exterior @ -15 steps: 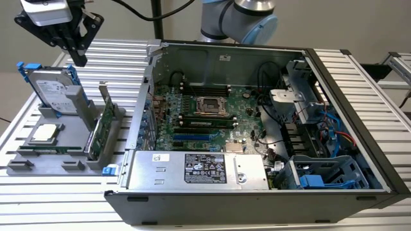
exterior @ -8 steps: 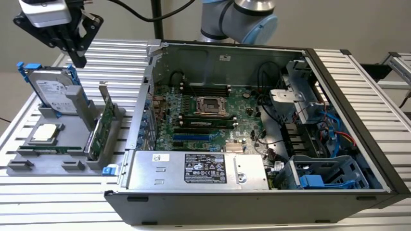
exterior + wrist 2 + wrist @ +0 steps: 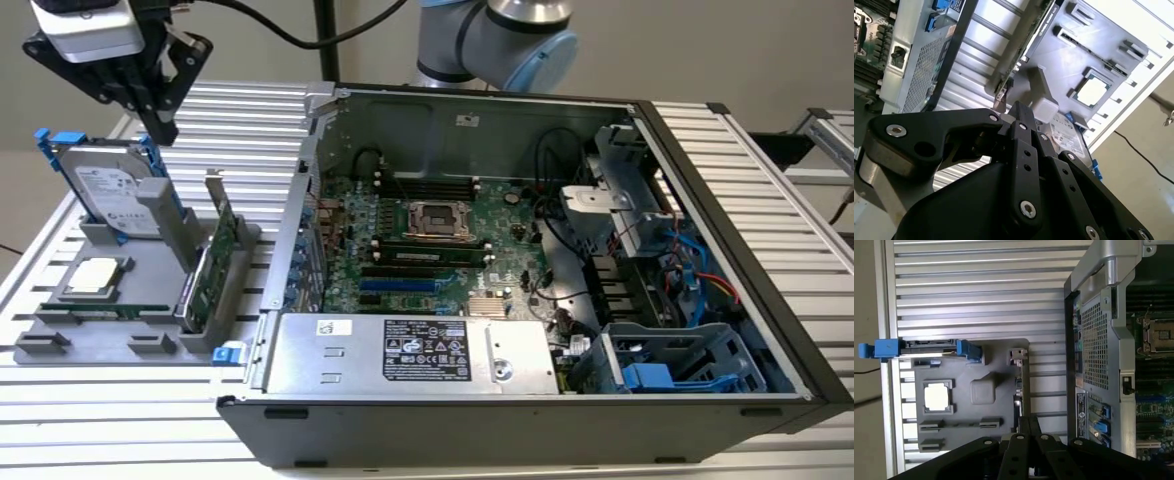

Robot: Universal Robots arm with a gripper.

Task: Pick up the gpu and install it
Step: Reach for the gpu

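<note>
One pincer (image 3: 1029, 419), closed and empty, hangs over the gpu (image 3: 211, 262), partly hiding it.

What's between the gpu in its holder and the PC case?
Only a bare strip of slatted table separates the gpu from the PC case, seen in the first wrist view.

The gripper (image 3: 160, 125) hangs pointing straight down, its 2 black fingers (image 3: 1024, 427) pressed together, gripping nothing.

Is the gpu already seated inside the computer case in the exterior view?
No, the gpu stands upright in the gray holder on the exterior view's left, outside the computer case.
</note>
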